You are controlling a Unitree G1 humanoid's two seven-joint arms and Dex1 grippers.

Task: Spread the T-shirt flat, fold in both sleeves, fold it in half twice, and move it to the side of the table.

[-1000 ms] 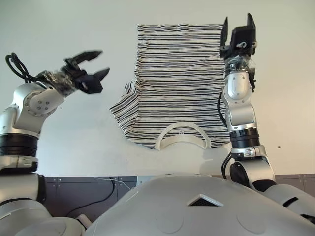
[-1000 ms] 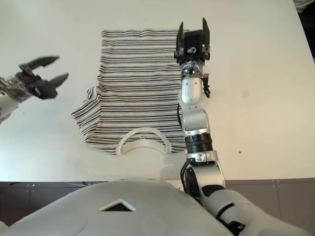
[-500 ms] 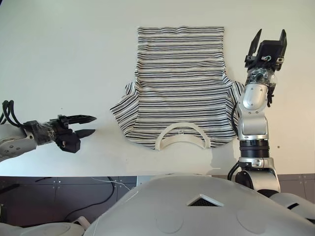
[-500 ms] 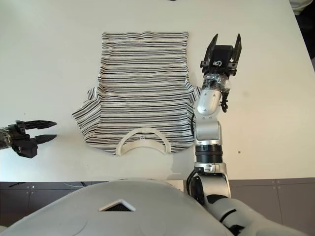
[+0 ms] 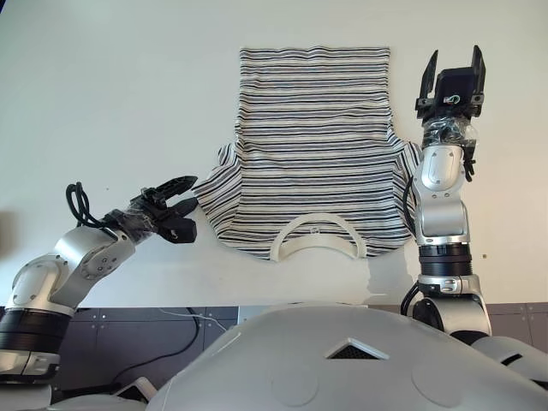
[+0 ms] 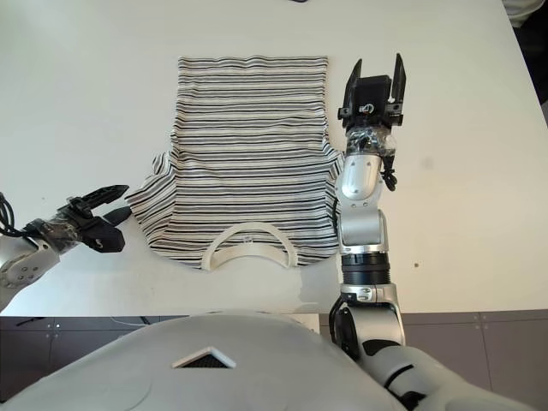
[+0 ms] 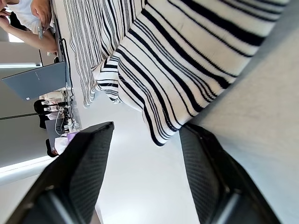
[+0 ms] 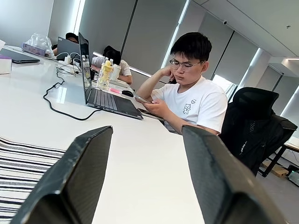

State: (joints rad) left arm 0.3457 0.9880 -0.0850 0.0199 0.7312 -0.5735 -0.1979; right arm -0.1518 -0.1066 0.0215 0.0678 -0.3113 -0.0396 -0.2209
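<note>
White table [image 5: 103,103] held the striped T-shirt [image 5: 312,145] mid-table, collar [image 5: 317,237] toward near edge. Left gripper [image 5: 192,192] wide beside its sleeve [image 5: 214,184]; right gripper [image 5: 454,55] wide too. Good fold needed a sleeve-hem pinch, drawn inward flat.

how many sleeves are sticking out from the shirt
2. One sleeve sticks out on the robot's left, beside the left gripper; the other on its right, partly behind the right arm.
</note>
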